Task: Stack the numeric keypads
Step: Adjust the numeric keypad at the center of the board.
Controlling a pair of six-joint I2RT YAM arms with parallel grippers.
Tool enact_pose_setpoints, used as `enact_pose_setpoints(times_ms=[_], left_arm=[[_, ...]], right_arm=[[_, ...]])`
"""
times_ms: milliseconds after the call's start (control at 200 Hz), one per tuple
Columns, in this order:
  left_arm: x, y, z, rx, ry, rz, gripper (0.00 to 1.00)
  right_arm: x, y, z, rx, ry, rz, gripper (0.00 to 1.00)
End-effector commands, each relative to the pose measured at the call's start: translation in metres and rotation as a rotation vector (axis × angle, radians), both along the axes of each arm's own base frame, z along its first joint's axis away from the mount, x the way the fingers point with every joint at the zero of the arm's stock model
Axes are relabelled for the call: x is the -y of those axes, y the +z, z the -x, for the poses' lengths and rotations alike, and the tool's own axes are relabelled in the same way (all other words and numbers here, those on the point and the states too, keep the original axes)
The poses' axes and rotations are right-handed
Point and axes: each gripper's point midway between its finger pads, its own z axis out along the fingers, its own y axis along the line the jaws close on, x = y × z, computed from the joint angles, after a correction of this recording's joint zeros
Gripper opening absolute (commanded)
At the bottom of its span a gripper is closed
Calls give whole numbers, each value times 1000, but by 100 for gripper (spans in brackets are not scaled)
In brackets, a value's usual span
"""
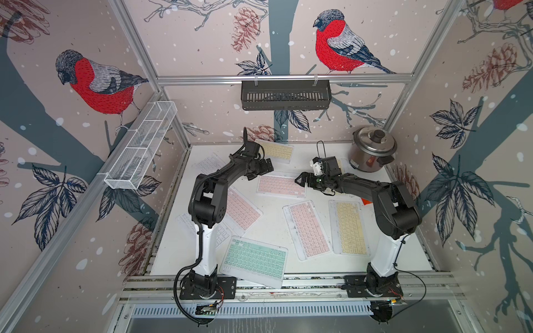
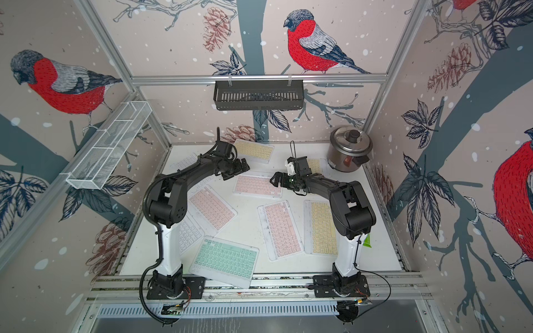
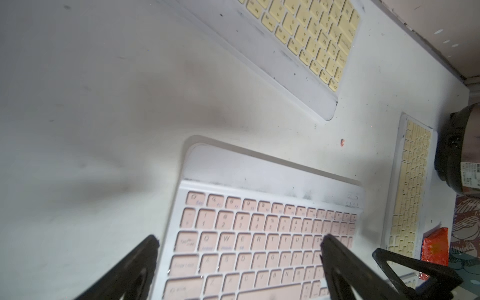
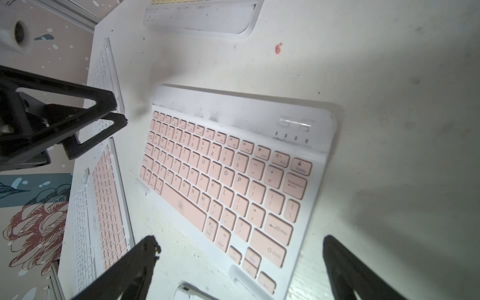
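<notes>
Meanwhile, the left gripper (image 1: 268, 166) and right gripper (image 1: 299, 181), both spread wide and empty, are hovering over opposite ends of the pink-keyed keypad (image 1: 281, 186) lying flat on the white table (image 1: 272, 216), where pinching a short edge squarely looks wisest.

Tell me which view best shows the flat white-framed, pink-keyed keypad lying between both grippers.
Right wrist: the flat white-framed, pink-keyed keypad appears almost whole, key legends readable. Left wrist cuts off its lower rows. Both top views show it small, legends unreadable.
</notes>
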Motion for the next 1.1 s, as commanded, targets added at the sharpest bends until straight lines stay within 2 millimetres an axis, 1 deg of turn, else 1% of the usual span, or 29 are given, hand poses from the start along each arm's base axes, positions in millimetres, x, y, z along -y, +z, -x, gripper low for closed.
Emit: enact_pose_setpoints(times_ms=[0, 105, 195, 305, 466, 596, 661, 711, 771, 841, 896, 971, 996, 1016, 1051, 1081, 1096], left_arm=[[-14, -5, 14, -20, 26, 7, 97], [-18, -23, 23, -55, 29, 1, 97], [-15, -34, 24, -79, 24, 11, 97], [-9, -36, 20, -71, 27, 46, 97], [8, -39, 17, -77, -5, 67, 97], [28, -37, 20, -82, -39, 98, 97], [30, -34, 22, -85, -43, 101, 97], [25, -29, 23, -80, -29, 84, 97], [16, -15, 21, -52, -19, 50, 97], [-3, 2, 17, -31, 9, 10, 97], [-21, 16, 10, -14, 42, 12, 97], [-49, 35, -9, 38, 104, 33, 97], [-59, 40, -17, 52, 127, 33, 97], [-65, 43, -23, 65, 134, 28, 97], [-73, 51, -36, 95, 143, 17, 97], [-80, 52, -46, 113, 150, 5, 97], [-83, 52, -50, 118, 156, 3, 97]], right_arm=[[-4, -9, 3, -18, -1, 25, 100], [-11, -22, 3, -38, -1, 58, 100], [-11, -27, 0, -46, -13, 80, 100], [-9, -30, -6, -45, -22, 94, 100], [0, -33, -18, -51, -59, 93, 100], [7, -31, -25, -51, -79, 88, 100], [10, -28, -26, -50, -83, 92, 100], [11, -24, -28, -41, -85, 99, 100], [15, -15, -33, -25, -92, 109, 100], [19, -6, -46, 3, -113, 138, 100], [17, 3, -59, 33, -119, 150, 100], [12, 9, -80, 77, -129, 182, 100], [8, 7, -86, 86, -124, 197, 100], [5, 11, -93, 104, -122, 199, 100], [-1, 4, -102, 102, -114, 204, 100], [-5, 0, -109, 98, -108, 202, 100], [-8, 2, -114, 104, -106, 197, 100]])
